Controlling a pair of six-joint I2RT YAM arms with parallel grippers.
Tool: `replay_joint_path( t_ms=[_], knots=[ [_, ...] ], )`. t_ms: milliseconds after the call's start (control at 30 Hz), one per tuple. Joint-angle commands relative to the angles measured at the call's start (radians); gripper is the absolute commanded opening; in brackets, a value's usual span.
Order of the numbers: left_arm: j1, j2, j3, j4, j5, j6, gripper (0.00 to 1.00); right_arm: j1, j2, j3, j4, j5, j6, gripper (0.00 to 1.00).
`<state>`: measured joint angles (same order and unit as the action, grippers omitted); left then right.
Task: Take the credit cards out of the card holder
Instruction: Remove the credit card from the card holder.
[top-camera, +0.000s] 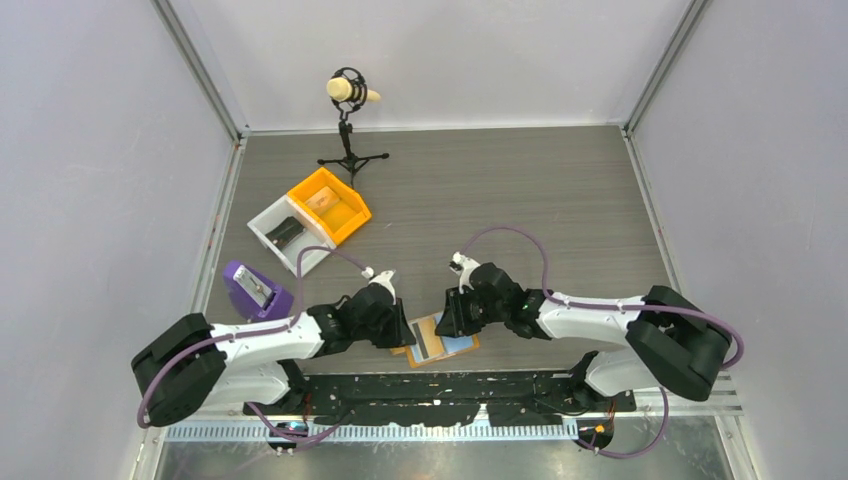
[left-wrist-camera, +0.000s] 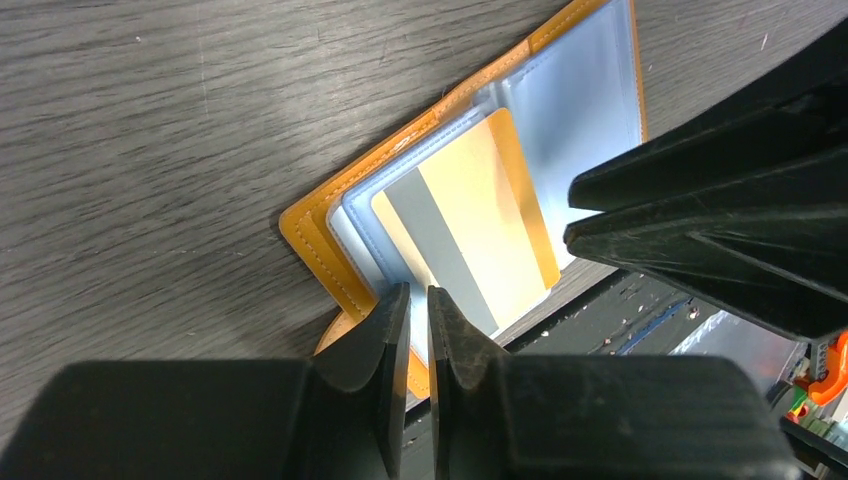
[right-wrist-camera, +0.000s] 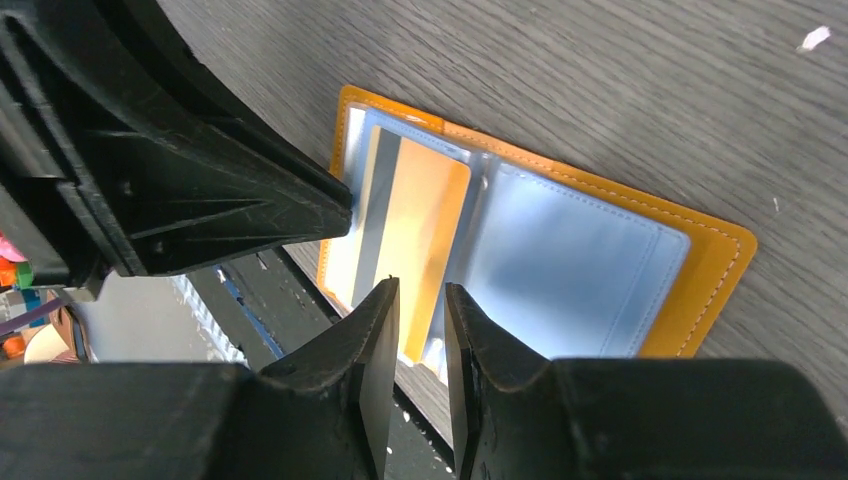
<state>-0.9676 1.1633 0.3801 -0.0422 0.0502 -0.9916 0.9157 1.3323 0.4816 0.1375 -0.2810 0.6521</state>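
Down at the lower centre of the overhead view, the card holder (top-camera: 462, 346) lies open on the grey table (top-camera: 520, 200) between both arms. A gold credit card (left-wrist-camera: 480, 230) with a grey stripe sits in its pocket, mid-frame in the left wrist view. The left gripper (left-wrist-camera: 418, 300) shows fingers almost pressed together at the holder's near edge; whether they pinch anything cannot be told. The right gripper (right-wrist-camera: 420, 295) stands slightly spread over the card.

The card holder (right-wrist-camera: 716, 272) looks like stitched orange leather with opaque light-blue pockets (right-wrist-camera: 580, 265), on a matt wood-grain table (right-wrist-camera: 600, 80).
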Motion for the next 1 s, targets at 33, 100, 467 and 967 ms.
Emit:
replay_joint_path(
  t_ms=[33,100,467,967],
  knots=[
    [-0.003,0.022,-0.026,0.077,0.006,-0.012,0.14,-0.023,0.055,-0.034,0.137,-0.083,0.021,0.3],
    [-0.003,0.02,-0.034,0.081,0.007,-0.016,0.14,-0.024,0.068,-0.036,0.145,-0.08,0.02,0.3],
    [-0.003,0.007,-0.049,0.067,-0.007,-0.034,0.14,-0.036,0.122,-0.056,0.195,-0.118,0.03,0.3],
    [-0.005,-0.007,-0.059,0.066,-0.024,-0.032,0.15,-0.093,0.063,-0.098,0.22,-0.178,0.043,0.05]
  ],
)
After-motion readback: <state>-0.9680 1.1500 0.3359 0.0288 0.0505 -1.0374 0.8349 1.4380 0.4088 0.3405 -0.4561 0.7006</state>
